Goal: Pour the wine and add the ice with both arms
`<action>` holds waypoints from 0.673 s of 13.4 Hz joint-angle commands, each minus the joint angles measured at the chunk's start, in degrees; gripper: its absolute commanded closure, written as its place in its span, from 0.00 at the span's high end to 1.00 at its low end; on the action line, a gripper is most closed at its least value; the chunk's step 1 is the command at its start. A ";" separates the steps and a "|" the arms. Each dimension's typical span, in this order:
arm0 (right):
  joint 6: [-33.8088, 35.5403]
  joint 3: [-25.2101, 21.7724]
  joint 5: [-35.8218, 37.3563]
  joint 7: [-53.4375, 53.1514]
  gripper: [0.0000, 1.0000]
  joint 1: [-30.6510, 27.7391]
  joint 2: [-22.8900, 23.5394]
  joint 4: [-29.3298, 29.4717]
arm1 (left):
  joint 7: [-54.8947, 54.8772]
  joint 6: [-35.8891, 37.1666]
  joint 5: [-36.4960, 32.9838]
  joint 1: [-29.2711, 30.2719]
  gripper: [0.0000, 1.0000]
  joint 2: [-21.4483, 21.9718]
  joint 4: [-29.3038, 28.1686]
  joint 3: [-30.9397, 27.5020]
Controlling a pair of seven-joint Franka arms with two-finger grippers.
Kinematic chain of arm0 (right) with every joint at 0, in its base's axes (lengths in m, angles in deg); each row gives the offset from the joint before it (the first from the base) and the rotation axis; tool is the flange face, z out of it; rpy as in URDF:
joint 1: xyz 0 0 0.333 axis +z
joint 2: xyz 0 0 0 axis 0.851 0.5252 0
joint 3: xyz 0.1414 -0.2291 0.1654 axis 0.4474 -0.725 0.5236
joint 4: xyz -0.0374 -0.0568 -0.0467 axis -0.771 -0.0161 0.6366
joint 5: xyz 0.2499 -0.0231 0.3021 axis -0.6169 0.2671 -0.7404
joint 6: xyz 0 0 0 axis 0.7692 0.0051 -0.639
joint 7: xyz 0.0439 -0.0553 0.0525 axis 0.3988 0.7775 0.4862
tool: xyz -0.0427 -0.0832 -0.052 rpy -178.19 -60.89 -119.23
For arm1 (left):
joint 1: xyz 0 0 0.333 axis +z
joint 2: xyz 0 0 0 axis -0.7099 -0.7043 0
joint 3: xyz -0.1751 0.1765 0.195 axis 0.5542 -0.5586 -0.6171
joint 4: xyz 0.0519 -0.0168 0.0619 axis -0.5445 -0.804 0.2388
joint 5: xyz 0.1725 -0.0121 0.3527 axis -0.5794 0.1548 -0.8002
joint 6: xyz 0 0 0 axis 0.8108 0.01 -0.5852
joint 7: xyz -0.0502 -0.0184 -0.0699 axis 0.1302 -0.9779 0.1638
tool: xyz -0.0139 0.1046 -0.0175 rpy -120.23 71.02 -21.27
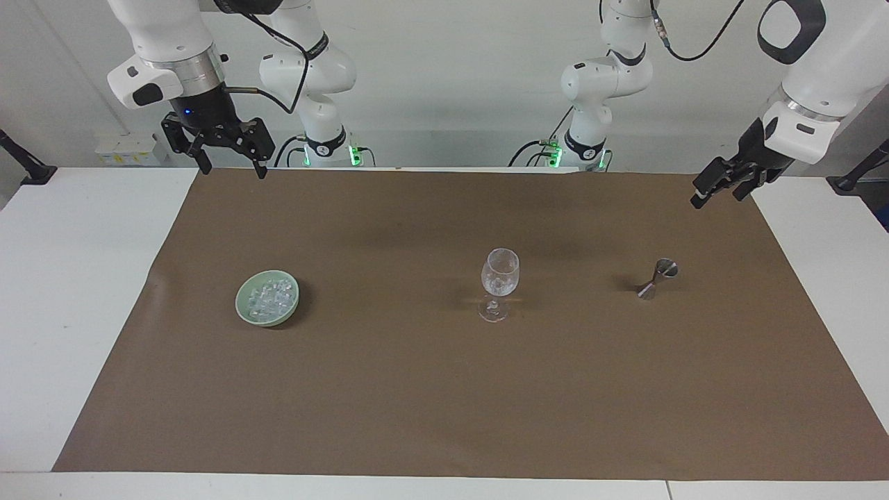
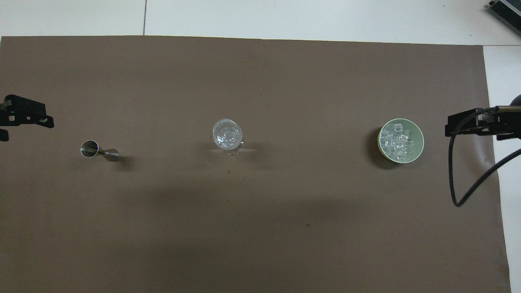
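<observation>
A pale green bowl (image 1: pixel 241 305) (image 2: pixel 421 142) holds the ice (image 1: pixel 269 297) (image 2: pixel 397 140), toward the right arm's end of the brown mat. A clear stemmed glass (image 1: pixel 499 278) (image 2: pixel 227 134) stands upright mid-mat with glassy bits inside. A steel jigger (image 1: pixel 656 278) (image 2: pixel 99 150) stands toward the left arm's end. No wine shows in either view. My right gripper (image 1: pixel 233 171) (image 2: pixel 452 127) hangs open and empty, high over the mat's end by the bowl. My left gripper (image 1: pixel 719 194) (image 2: pixel 26 129) is open and empty, raised over the mat's edge at its own end.
The brown mat (image 1: pixel 444 403) covers most of the white table (image 1: pixel 76 292). A black cable (image 2: pixel 452 179) loops down from the right wrist. A small white box sits by the wall, and black clamps (image 1: pixel 28 170) stand at the table's ends.
</observation>
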 commanded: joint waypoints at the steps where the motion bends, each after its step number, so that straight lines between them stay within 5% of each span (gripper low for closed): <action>1: -0.04 -0.82 -0.28 0.84 1.00 0.51 -1.20 -2.45 | -0.77 -0.15 -1.37 -4.34 1.00 0.44 -1.13 -3.74; 9: -0.74 -0.38 -0.28 0.40 1.00 0.68 -1.38 -2.72 | -0.94 2.31 -2.60 -9.81 1.00 -1.76 1.94 -6.84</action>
